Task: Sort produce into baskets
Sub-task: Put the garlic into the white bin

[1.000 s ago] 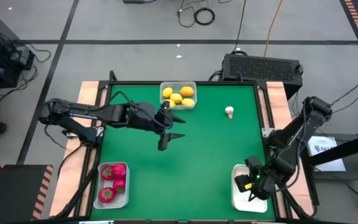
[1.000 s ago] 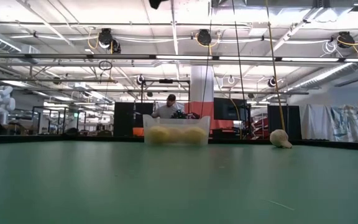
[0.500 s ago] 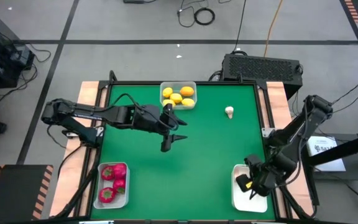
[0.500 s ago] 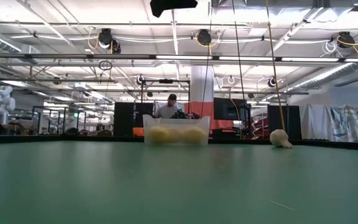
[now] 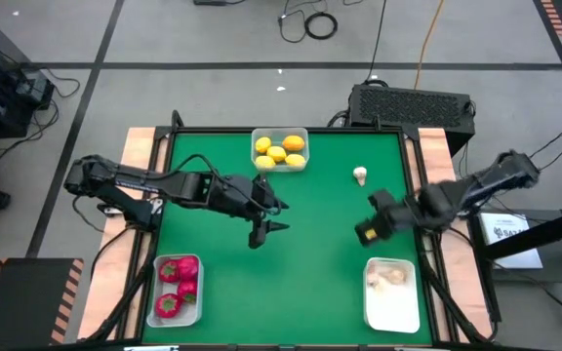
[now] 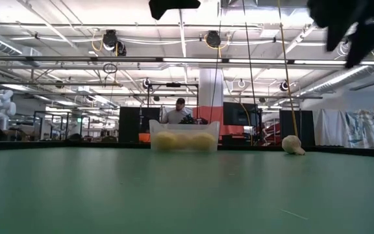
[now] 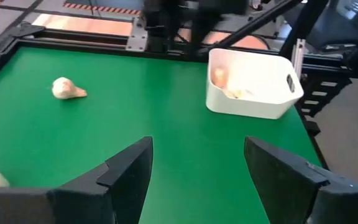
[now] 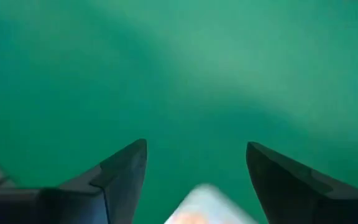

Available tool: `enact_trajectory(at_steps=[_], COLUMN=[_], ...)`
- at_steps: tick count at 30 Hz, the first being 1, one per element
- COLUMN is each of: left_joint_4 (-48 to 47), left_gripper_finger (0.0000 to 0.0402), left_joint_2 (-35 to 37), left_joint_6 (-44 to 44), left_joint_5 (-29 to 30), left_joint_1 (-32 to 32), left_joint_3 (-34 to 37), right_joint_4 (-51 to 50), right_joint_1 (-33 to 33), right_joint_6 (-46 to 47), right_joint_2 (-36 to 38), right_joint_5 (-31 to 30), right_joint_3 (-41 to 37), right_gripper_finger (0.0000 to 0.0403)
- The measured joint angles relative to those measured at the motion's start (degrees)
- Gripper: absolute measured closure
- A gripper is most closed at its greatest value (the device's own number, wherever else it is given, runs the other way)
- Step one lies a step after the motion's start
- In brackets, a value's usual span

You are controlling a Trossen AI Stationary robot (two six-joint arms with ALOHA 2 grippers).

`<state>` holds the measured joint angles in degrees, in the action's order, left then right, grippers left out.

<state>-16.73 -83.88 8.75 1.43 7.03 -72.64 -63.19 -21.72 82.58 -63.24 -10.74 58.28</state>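
My left gripper (image 5: pixel 273 216) hangs open and empty above the middle of the green table, and my left wrist view (image 7: pixel 197 142) shows its fingers spread. My right gripper (image 5: pixel 367 230) is open and empty above the table, between a lone whitish garlic bulb lying on the mat and the near-right basket (image 5: pixel 394 310). Its own view (image 8: pixel 196 146) shows mostly green mat between the fingers, with a whitish edge of the basket at the bottom. That basket holds whitish garlic. The far basket (image 5: pixel 280 149) holds yellow lemons. The near-left basket (image 5: pixel 177 289) holds red pieces.
The lone garlic bulb also shows in the left wrist view (image 7: pixel 67 89) and the low view (image 6: pixel 293 144). Wooden rails run along the table's left and right edges. A dark box (image 5: pixel 413 102) stands behind the far right corner. The middle of the mat is bare.
My right gripper has risen out of the near-right basket and swung toward the table's far edge and its middle; garlic now shows in that basket. My left gripper has drifted a little toward the near edge, still open.
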Motion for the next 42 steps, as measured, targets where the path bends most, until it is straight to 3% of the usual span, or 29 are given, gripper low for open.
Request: enact_trajectory(at_steps=[9,16,28,36,42], left_joint_4=[-0.20,-0.07,-0.02,-0.02,-0.02], left_gripper_finger=[0.0141,0.0141,0.0141,0.0141,0.0141], left_joint_2=[0.00,0.00,0.00,0.00,0.00], left_joint_6=[2.92,3.03,6.01,7.50,7.53], left_joint_5=[0.11,0.44,3.07,4.85,5.41], left_joint_1=[0.61,0.61,0.57,0.50,0.50], left_joint_3=[0.00,0.00,0.00,0.00,0.00], right_joint_4=[0.58,3.22,8.17,12.64,18.07], right_joint_1=[29.76,44.50,54.98,59.69,62.85], right_joint_6=[-30.77,-46.34,-60.52,-64.88,-65.12], right_joint_2=[-1.86,-7.25,-22.45,-26.66,-26.71], right_joint_5=[1.71,3.58,3.61,7.82,10.85], right_joint_3=[0.00,0.00,-0.03,-0.63,-5.66], right_gripper_finger=[0.0138,0.0122,0.0056,0.0058,0.0062])
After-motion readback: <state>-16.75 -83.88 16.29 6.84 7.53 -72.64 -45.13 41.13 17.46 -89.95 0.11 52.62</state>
